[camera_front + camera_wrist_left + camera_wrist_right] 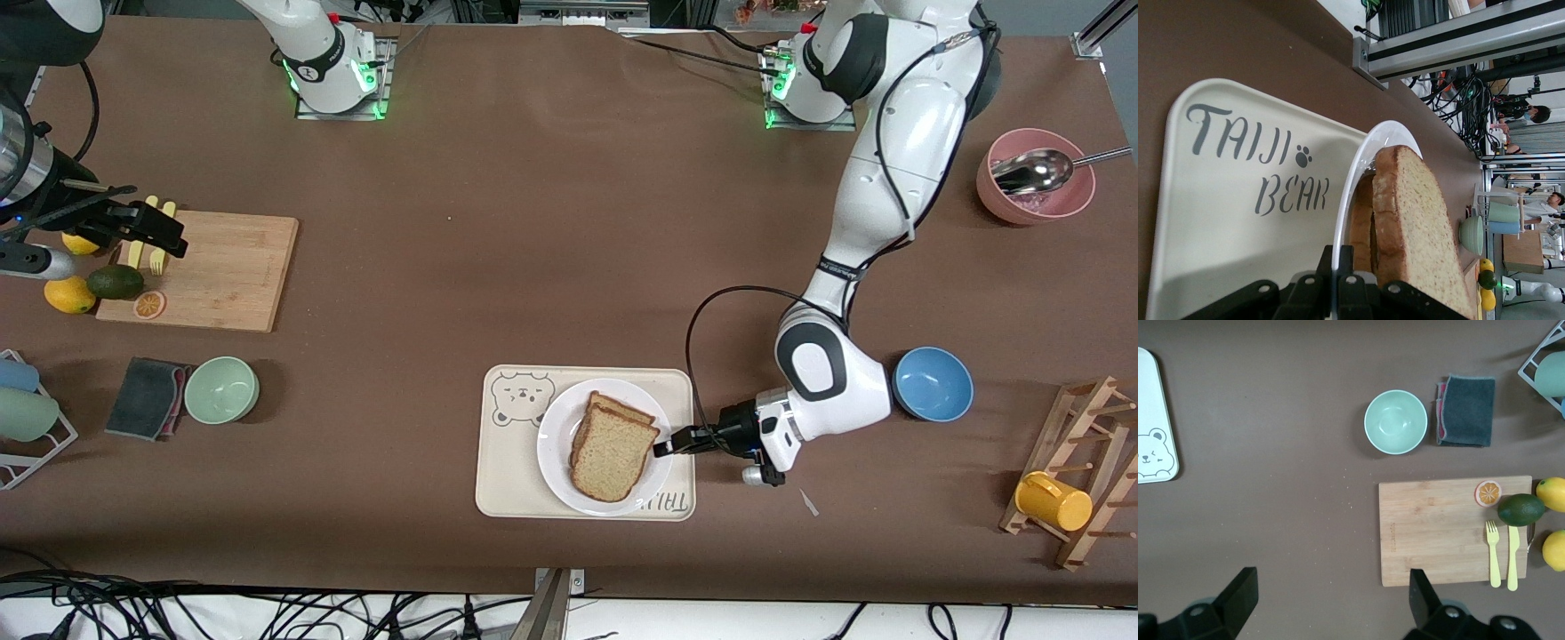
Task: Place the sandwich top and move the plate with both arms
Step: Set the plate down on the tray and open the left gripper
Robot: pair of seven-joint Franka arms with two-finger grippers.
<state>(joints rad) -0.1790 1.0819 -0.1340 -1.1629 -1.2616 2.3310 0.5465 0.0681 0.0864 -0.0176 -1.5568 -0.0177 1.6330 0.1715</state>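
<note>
Round white plate [560,480] under grainy square sandwich top [613,452], gripped by left gripper [669,444].

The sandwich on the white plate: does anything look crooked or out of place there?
Yes. The sandwich top lies shifted and turned on the slice below, whose corner shows uncovered. The plate sits off-centre on the tray, toward the left gripper, which closes on its rim. The right gripper waits, open, above the cutting board.

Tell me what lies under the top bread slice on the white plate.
Under the sandwich top another bread slice shows at its edges, both on the plate. Any filling between them is covered.
</note>
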